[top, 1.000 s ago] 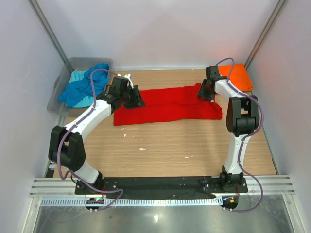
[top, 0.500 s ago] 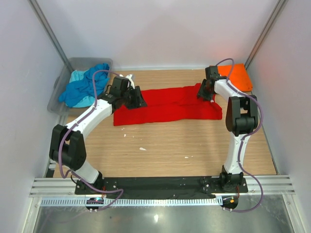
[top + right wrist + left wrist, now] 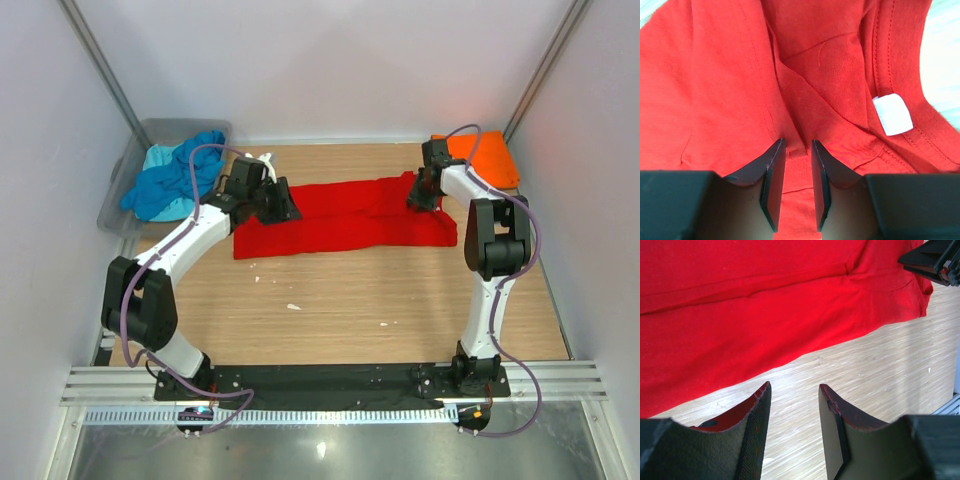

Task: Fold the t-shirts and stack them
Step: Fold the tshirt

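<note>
The bright red t-shirt (image 3: 340,215) lies spread sideways across the far half of the wooden table (image 3: 350,300). My right gripper (image 3: 422,195) is at its right end near the collar. In the right wrist view the gripper (image 3: 798,142) has its jaws nearly together around a raised fold of red cloth (image 3: 730,75). My left gripper (image 3: 287,208) is at the shirt's left end. In the left wrist view it (image 3: 792,385) is open and empty over bare wood, just short of the shirt's edge (image 3: 765,315). A folded orange t-shirt (image 3: 490,158) lies at the far right corner.
A grey translucent tub (image 3: 118,205) at the far left holds a blue shirt (image 3: 170,185) and a pale turquoise one (image 3: 160,158). White walls close in both sides. A white label (image 3: 892,114) shows inside the red collar. Small white specks lie on the table's middle.
Both grippers have only shifted slightly at the two ends of the red shirt. The shirt lies as before.
</note>
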{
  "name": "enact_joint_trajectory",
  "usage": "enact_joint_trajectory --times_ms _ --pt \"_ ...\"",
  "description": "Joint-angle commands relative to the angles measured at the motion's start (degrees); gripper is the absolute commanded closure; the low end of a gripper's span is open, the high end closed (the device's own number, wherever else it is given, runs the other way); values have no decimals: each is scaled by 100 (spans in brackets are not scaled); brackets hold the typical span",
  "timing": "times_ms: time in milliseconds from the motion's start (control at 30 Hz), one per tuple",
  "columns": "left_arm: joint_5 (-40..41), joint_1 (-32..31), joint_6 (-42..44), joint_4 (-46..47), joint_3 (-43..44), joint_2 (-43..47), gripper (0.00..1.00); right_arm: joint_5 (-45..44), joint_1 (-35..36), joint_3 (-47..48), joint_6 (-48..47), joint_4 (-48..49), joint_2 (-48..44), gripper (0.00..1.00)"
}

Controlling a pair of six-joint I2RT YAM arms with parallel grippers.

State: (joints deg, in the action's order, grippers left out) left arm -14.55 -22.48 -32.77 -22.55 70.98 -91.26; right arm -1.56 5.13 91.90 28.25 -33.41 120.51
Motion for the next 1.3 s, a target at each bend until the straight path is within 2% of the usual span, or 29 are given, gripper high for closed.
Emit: enact_joint_trajectory --times_ms 0,100,300,400,533,567,967,1267 --pt "4 24 34 110 83 109 56 -98 -3 -14 110 -61 -185 67" --pt "39 24 43 84 91 109 56 -134 -11 -49 128 -69 -203 67" --pt "57 24 34 66 100 100 56 -37 -3 -137 207 10 -273 75" --pt "84 24 34 40 109 100 56 -11 -3 -137 242 19 -300 81" --pt "92 24 43 22 109 83 56 68 -3 -102 347 -8 -326 98" --pt "118 24 43 13 126 82 56 77 -3 -111 383 -25 -344 99" --pt "75 24 8 5 153 30 56 33 50 -619 1252 115 -871 99" --pt "4 24 -1 -13 162 56 55 -55 217 -945 1569 194 -1135 99"
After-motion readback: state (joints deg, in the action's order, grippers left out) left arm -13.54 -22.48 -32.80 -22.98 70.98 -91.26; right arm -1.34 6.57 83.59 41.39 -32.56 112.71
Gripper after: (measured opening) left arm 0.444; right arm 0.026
